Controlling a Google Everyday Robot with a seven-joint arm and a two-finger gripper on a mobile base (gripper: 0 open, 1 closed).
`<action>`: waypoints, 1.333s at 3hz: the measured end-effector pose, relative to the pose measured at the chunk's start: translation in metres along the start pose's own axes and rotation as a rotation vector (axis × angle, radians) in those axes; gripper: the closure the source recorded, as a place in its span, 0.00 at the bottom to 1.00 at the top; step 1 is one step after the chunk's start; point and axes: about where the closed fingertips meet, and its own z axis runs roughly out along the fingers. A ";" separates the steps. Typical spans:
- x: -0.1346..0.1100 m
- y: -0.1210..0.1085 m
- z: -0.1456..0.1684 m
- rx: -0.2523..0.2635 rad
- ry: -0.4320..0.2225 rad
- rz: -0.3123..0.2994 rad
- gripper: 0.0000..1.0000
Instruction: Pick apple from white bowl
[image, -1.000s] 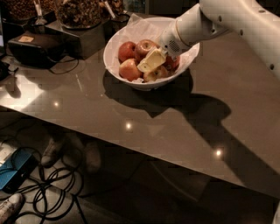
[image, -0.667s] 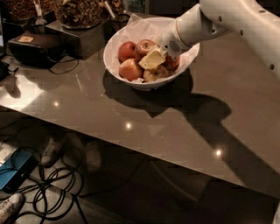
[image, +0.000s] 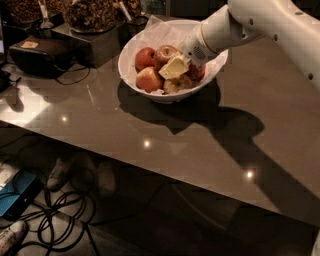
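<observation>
Reaching into the white bowl (image: 160, 97) on the counter (image: 210, 135), the gripper (image: 173, 67) is positioned at the bowl's centre; its grip state cannot be told. The apple (image: 166, 52) is seated near the bowl's centre.

Gripper (image: 174, 67) is hovering among apples (image: 149, 79) crowding the white bowl (image: 131, 52); containers (image: 90, 30) are standing behind, table (image: 200, 145) lying open in front.

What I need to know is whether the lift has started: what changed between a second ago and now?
Whether the gripper's fingers have moved cannot be told. The gripper is down in the white bowl among the apples, at the same spot as before. No apple has risen; the apples, bowl and table lie as they did.
</observation>
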 end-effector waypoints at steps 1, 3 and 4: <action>-0.007 0.011 -0.015 -0.018 0.025 0.025 1.00; -0.022 0.025 -0.038 -0.042 0.061 0.075 1.00; -0.044 0.035 -0.050 -0.069 0.031 0.042 1.00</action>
